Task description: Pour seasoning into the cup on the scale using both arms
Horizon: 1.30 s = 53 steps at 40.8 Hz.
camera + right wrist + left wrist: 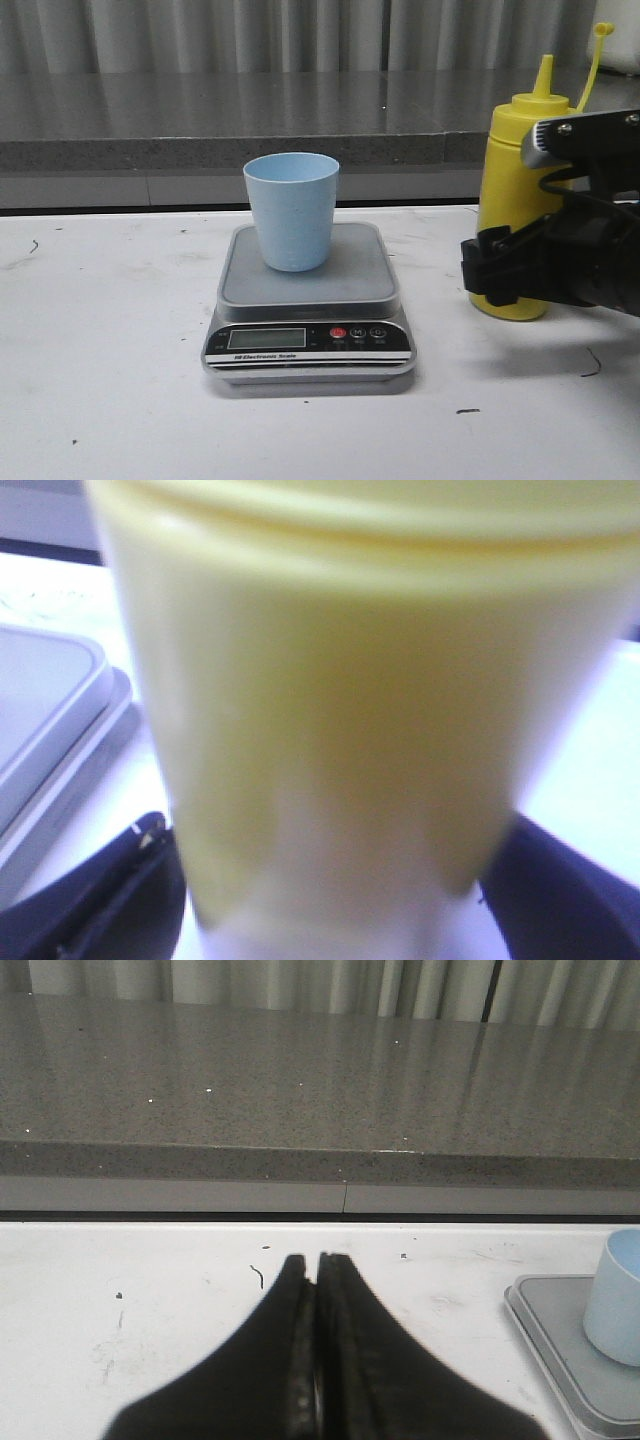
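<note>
A yellow bottle [512, 190] stands upright on the white worktop [110, 330], its long axis vertical and its pointed nozzle aimed straight up at 12 o'clock, the tethered cap [603, 29] held on its thin strap just past 1 o'clock of the nozzle. The bottle sits at 3 o'clock of the scale [308, 305], near it but apart.

The right gripper [490, 272] reaches in from the right edge at the bottle's lower body. In the right wrist view the bottle [340, 710] fills the gap between the two dark fingers [90, 900], one on either side near its base; the picture is blurred, and it cannot be told whether the jaws are pressed onto the plastic or merely flank it.

A pale blue cup [291, 210] stands upright, mouth up, on the scale's grey platform, toward its rear half, with the black panel and its red button at the front edge.

The left gripper [318, 1265], seen only from its own wrist camera, hangs over bare worktop with its jaws clenched together on nothing; the scale [560, 1345] and cup [618, 1295] lie off to its 3 o'clock, well apart.
</note>
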### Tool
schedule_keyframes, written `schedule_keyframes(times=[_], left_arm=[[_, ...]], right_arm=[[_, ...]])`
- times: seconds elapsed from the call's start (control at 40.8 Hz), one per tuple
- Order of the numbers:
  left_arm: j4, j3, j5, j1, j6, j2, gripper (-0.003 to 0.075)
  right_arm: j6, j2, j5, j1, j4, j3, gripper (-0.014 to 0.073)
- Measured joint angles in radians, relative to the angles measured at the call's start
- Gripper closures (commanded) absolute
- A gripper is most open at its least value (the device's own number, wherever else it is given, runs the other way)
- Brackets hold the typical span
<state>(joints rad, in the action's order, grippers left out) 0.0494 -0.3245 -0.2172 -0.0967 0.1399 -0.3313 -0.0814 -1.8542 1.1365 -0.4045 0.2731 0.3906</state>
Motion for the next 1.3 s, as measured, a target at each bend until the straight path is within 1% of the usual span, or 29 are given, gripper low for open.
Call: schedule_keyframes(times=[0.245,0.319,0.368,0.442,0.515,0.54,0.589,0.638,0.687,0.736,0.834,0.957,1.006,1.079,1.129,1.178,1.251,1.3], left_arm=[[0.000,0.000,0.000,0.000,0.000,0.000,0.0740],[0.000,0.000,0.000,0.000,0.000,0.000,0.0740],[0.000,0.000,0.000,0.000,0.000,0.000,0.0740],[0.000,0.000,0.000,0.000,0.000,0.000,0.0740],[0.000,0.000,0.000,0.000,0.000,0.000,0.0740],[0.000,0.000,0.000,0.000,0.000,0.000,0.0740],[0.000,0.000,0.000,0.000,0.000,0.000,0.0740],[0.000,0.000,0.000,0.000,0.000,0.000,0.0740],[0.000,0.000,0.000,0.000,0.000,0.000,0.0740],[0.000,0.000,0.000,0.000,0.000,0.000,0.0740],[0.000,0.000,0.000,0.000,0.000,0.000,0.0740],[0.000,0.000,0.000,0.000,0.000,0.000,0.0740],[0.000,0.000,0.000,0.000,0.000,0.000,0.0740],[0.000,0.000,0.000,0.000,0.000,0.000,0.0740],[0.000,0.000,0.000,0.000,0.000,0.000,0.0740],[0.000,0.000,0.000,0.000,0.000,0.000,0.0740],[0.000,0.000,0.000,0.000,0.000,0.000,0.0740],[0.000,0.000,0.000,0.000,0.000,0.000,0.0740]], right_arm=[[0.000,0.196,0.000,0.000,0.000,-0.149,-0.0013],[0.000,0.261,0.000,0.000,0.000,-0.188,0.0002],[0.000,0.308,0.000,0.000,0.000,-0.207,0.0040],[0.000,0.381,0.000,0.000,0.000,-0.233,0.0137],[0.000,0.470,-0.020,0.000,0.000,-0.247,0.0263],[0.000,0.522,-0.041,0.000,0.000,-0.252,0.0330],[0.000,0.600,-0.096,0.000,0.000,-0.254,0.0412],[0.000,0.681,-0.169,0.000,0.002,-0.256,0.0475],[0.000,0.764,-0.258,0.000,0.007,-0.256,0.0517],[0.000,0.846,-0.336,0.000,0.018,-0.256,0.0540],[-0.019,1.012,-0.512,0.000,0.049,-0.246,0.0545],[-0.132,1.184,-0.729,0.000,0.079,-0.199,0.0551],[-0.178,1.233,-0.817,0.000,0.087,-0.169,0.0587],[-0.231,1.299,-0.971,0.000,0.095,-0.129,0.0711],[-0.245,1.330,-1.054,0.000,0.096,-0.107,0.0690],[-0.255,1.358,-1.137,0.000,0.096,-0.086,0.0692],[-0.261,1.386,-1.197,0.000,0.096,-0.073,0.0692],[-0.263,1.407,-1.214,0.000,0.096,-0.069,0.0692]])
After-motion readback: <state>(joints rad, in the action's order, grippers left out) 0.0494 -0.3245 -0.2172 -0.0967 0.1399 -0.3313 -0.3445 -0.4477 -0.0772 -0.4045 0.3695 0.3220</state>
